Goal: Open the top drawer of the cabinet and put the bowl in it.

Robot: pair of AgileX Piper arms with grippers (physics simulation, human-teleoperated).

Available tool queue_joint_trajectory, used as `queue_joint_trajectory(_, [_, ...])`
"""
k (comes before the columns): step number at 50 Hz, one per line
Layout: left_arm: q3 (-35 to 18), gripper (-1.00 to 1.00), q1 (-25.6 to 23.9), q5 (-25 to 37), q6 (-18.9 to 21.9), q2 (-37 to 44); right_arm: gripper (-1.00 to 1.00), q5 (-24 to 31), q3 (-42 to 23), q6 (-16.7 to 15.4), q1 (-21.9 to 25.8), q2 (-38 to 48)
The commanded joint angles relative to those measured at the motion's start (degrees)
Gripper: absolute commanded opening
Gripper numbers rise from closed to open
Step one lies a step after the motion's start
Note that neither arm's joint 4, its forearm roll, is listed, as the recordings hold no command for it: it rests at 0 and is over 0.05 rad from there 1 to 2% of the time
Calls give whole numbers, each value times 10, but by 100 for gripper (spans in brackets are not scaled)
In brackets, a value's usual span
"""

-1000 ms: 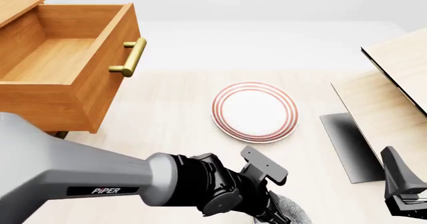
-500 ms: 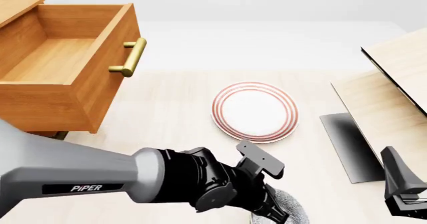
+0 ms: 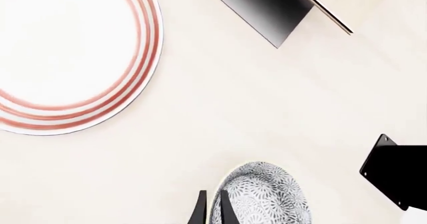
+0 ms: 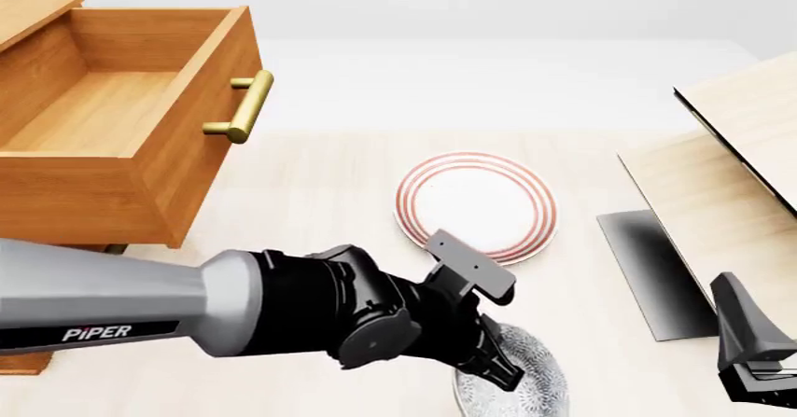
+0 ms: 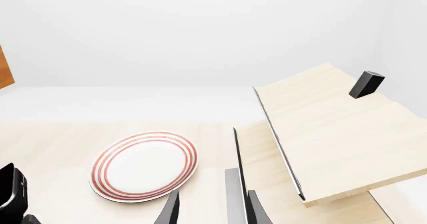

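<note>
On the table sits one plate (image 4: pixel 476 206); one bowl (image 4: pixel 513 387) is held up off the table, its rim pinched by the left gripper (image 3: pixel 212 215).

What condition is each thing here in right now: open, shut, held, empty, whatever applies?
Drawer: pulled open, empty.
Bowl: held tilted off the table, left hand's fingers at its rim.
Plate: flat on the table, empty.
Left hand: nearly shut at the bowl's rim.
Right hand: open, holding nothing.
Pale box: lid raised.
</note>
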Motion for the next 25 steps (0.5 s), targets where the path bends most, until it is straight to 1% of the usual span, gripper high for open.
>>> queue_joint_trajectory(1, [3,-100,19,11,22,-33,100,0,0,0,0,-1])
queue_joint_trajectory(8, [2,-100,32,20,30,-49,100,0,0,0,0,-1])
queue_joint_trajectory(23, [-24,-100,55,53,47,-75,100,0,0,0,0,-1])
queue_joint_trajectory(25, [-29,-100,56,58,44,-78,100,0,0,0,0,-1])
